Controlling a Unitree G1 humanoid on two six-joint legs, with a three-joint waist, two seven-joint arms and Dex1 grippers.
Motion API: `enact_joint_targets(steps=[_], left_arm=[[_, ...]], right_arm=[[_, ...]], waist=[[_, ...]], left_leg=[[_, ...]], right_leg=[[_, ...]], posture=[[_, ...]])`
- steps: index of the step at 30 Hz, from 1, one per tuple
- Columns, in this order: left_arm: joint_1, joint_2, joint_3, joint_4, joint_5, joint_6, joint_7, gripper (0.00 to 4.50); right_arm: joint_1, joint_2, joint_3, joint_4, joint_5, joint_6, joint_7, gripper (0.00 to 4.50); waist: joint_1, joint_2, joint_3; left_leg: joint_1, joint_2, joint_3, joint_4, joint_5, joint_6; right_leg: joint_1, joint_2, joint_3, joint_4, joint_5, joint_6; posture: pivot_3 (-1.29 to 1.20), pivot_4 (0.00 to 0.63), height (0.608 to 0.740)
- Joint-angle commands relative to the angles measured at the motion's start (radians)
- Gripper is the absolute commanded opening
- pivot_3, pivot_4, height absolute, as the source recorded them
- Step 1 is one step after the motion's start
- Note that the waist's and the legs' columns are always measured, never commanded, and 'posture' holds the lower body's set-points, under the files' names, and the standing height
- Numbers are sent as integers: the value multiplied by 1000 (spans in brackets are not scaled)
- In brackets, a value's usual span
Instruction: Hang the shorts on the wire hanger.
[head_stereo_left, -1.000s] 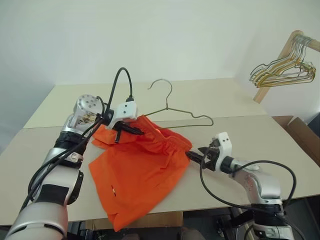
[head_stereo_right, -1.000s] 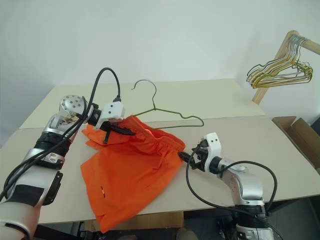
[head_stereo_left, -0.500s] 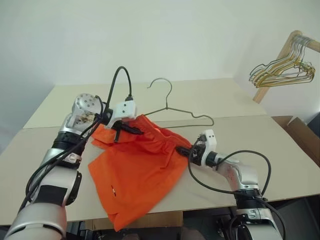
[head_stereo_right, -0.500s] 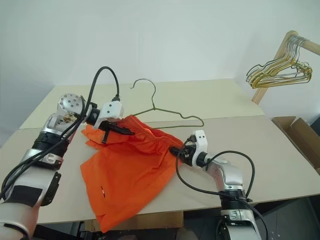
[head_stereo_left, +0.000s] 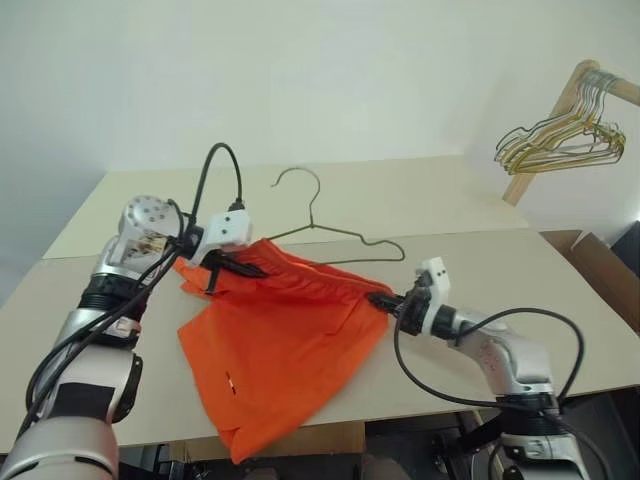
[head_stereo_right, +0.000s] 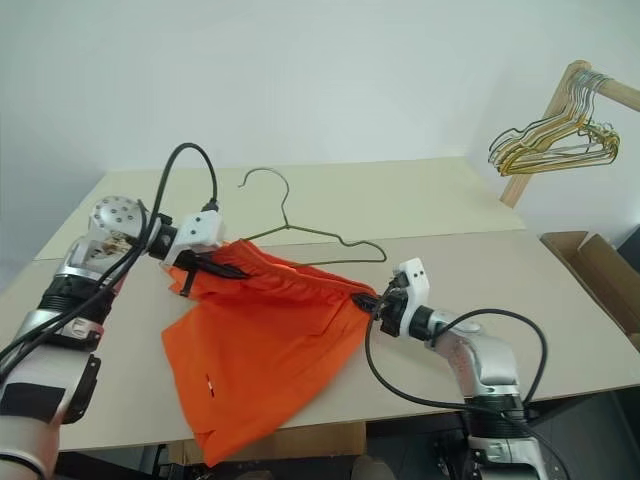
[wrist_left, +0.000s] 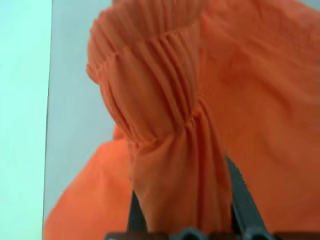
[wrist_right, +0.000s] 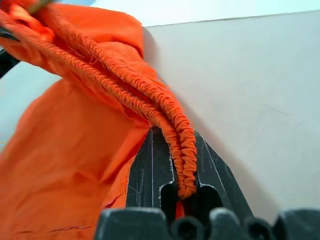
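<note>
So the robot's got both ends of the waistband now. The left gripper (head_stereo_left: 228, 266) is clenched on a bunch of the gathered elastic at the far-left end of the shorts (head_stereo_left: 285, 345), and the right gripper (head_stereo_left: 383, 301) has its fingers (wrist_right: 150, 172) pinched shut on the elastic cord-like edge at the other end. The waistband is pulled fairly taut between the two, raised a bit off the desk (head_stereo_left: 480, 270), while the legs of the shorts drape down and hang over the near edge.

The wire hanger (head_stereo_left: 330, 232) already has its left end inside the waistband, hook pointing away from the robot, nobody holding it.

Looks like this is the hanging itself, already under way. Next it probably has to carry the stretched waistband back over the hanger's other shoulder, and at some point one gripper will have to let go to deal with the hanger. The fabric is floppy, so keeping tension matters.
</note>
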Motion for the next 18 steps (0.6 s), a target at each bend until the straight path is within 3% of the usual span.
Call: enact_joint_targets(steps=[1,6,13,18], left_arm=[[14,65,26,-13,1,-77,-24,0],[31,65,51,0,-54,-84,-30,0],[55,51,102,-62,-227,-8,-36,0],[89,102,31,-68,-128,-118,-36,0]], right_arm=[[-23,-111,-82,-78,95,82,62,24],[-56,-231,-66,-56,122,108,112,24],[-81,-261,-11,31,89,86,130,24],[-85,-266,-5,28,99,79,138,24]], waist=[[1,0,0],[9,0,0],[13,0,0],[15,0,0]], left_leg=[[0,0,0,0,0,0],[0,0,0,0,0,0],[0,0,0,0,0,0],[0,0,0,0,0,0]], right_leg=[[0,0,0,0,0,0],[2,0,-1,-3,0,0],[1,0,-1,-2,0,0],[1,0,-1,-2,0,0]], posture=[[-63,0,740],[-61,0,740],[-49,0,740],[-48,0,740]])
